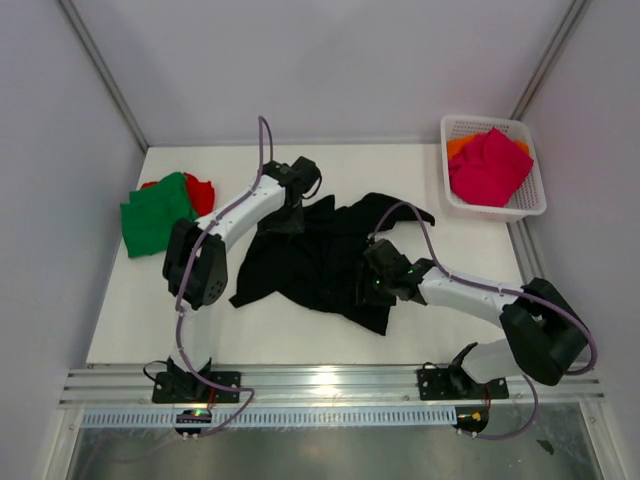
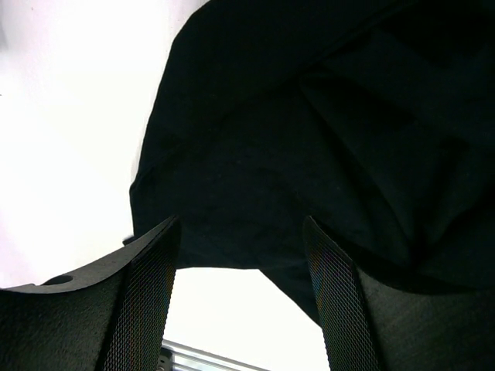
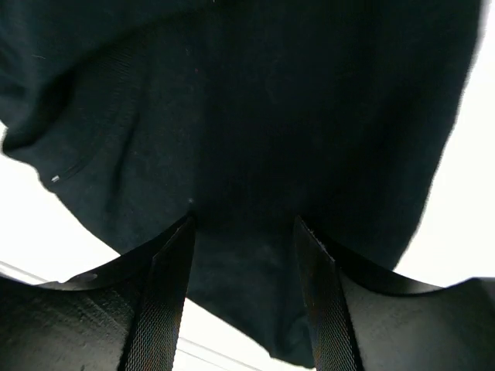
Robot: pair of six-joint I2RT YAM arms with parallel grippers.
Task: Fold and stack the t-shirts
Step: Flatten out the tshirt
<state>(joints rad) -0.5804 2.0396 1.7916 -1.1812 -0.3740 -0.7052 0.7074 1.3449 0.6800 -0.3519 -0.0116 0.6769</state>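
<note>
A large black t-shirt [image 1: 310, 262] lies crumpled across the middle of the table. My left gripper [image 1: 291, 216] hangs over the shirt's upper left edge. In the left wrist view this gripper [image 2: 241, 224] is open, with the black cloth [image 2: 309, 139] just past the fingertips and white table between the fingers. My right gripper [image 1: 377, 277] is over the shirt's right half. It is open in the right wrist view [image 3: 244, 219], and black cloth [image 3: 247, 116] lies under and between the fingers. A folded green t-shirt [image 1: 153, 214] rests on a red one [image 1: 203, 190] at the left.
A white lattice basket [image 1: 530, 205] stands at the back right, holding a magenta-pink shirt [image 1: 490, 166] and an orange one [image 1: 460, 146]. An aluminium rail [image 1: 320, 385] runs along the near edge. Walls close in the table on both sides.
</note>
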